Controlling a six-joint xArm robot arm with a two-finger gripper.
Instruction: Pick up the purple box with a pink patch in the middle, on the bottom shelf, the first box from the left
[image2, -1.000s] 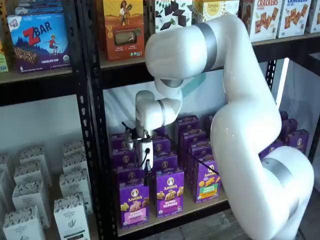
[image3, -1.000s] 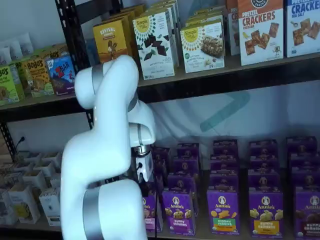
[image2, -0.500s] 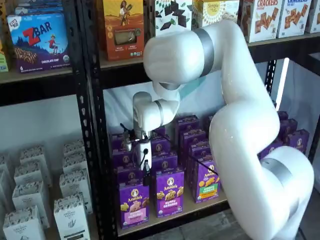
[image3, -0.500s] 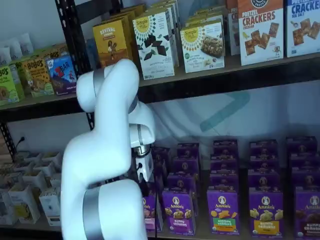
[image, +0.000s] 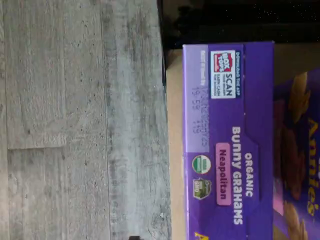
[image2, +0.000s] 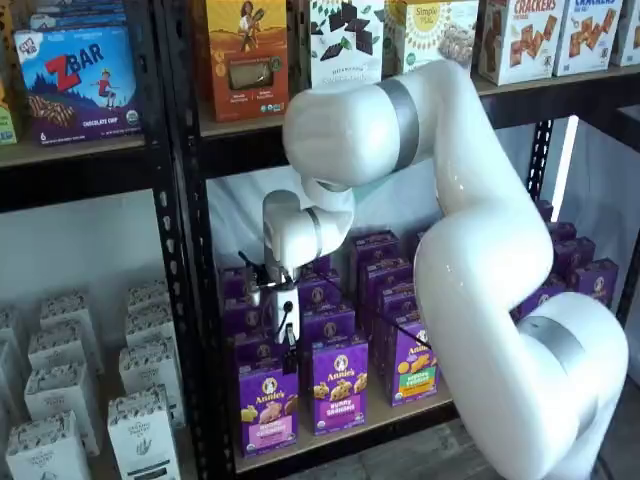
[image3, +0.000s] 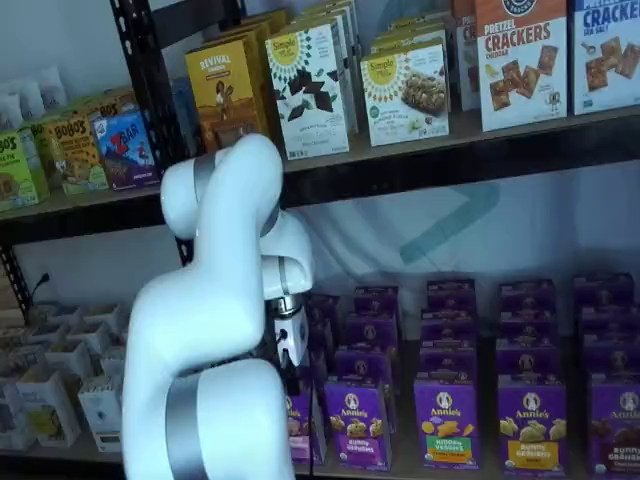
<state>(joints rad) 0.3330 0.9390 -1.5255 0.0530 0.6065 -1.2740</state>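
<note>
Item, nearest: white arm (image2: 480, 250), its end effector (image2: 289, 340) hanging just above the front row; fingers seen side-on, no gap legible, though they likely stand spread wide, holding nothing.

Item: purple box (image2: 267, 408), pink panel, upright at the front left end of the bottom shelf (image2: 380, 420), a like box (image2: 339, 384) just beside it. The wrist view shows its top flap (image: 227, 145), marked Neapolitan. Judged light, stiff cardboard, smooth-faced, crushable if squeezed hard; best taken near the top across the narrow faces.

Item, behind: rows of more purple boxes (image2: 372, 250).

Item, above: upper shelf (image3: 460, 150) carrying cracker boxes (image3: 518, 62).
</note>
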